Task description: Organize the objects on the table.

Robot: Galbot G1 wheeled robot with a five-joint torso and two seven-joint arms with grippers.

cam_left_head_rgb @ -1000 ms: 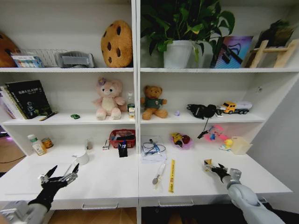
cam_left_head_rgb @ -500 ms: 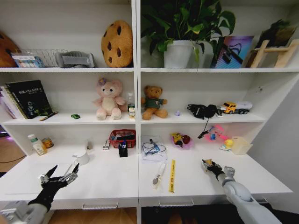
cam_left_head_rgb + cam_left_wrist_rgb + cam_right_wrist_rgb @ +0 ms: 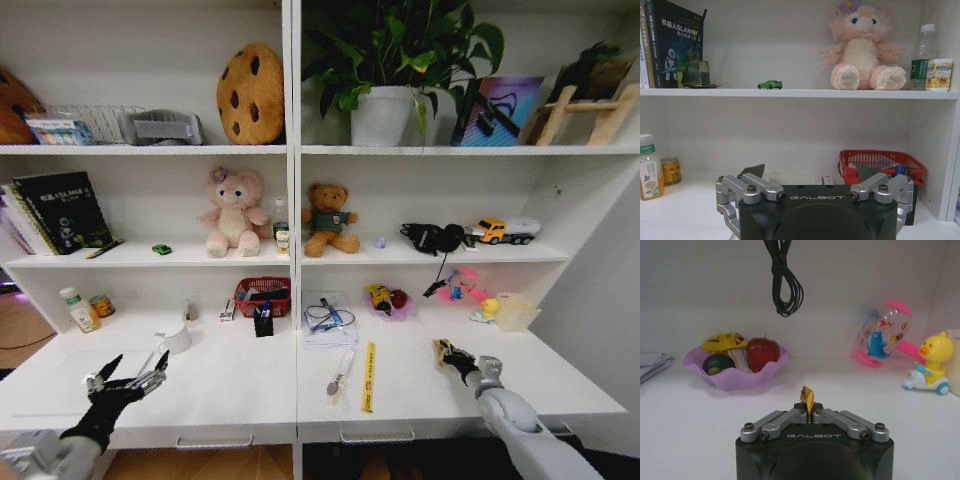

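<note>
The white table (image 3: 235, 385) runs under the shelves. My right gripper (image 3: 443, 348) hovers low over its right part, shut on a small gold-wrapped piece (image 3: 807, 396) that pokes up between the fingertips in the right wrist view (image 3: 809, 410). My left gripper (image 3: 137, 363) hangs open over the table's front left with nothing in it; in the left wrist view (image 3: 810, 172) its jaws stand wide apart. On the table lie a yellow ruler (image 3: 368, 376) and a slim silvery tool (image 3: 340, 372). A clear green-labelled bottle (image 3: 924, 56) stands on the shelf beside the pink plush.
A white cup (image 3: 176, 339), a red basket (image 3: 264, 296), a paper stack with a cable (image 3: 328, 320) and a pink fruit bowl (image 3: 735, 362) sit at the back. A duck toy (image 3: 930, 365), a pink toy (image 3: 885, 332) and a beige box (image 3: 515, 311) stand right.
My right gripper has shifted a little left and toward the shelves, now shut on the gold piece. The left arm has not moved.
</note>
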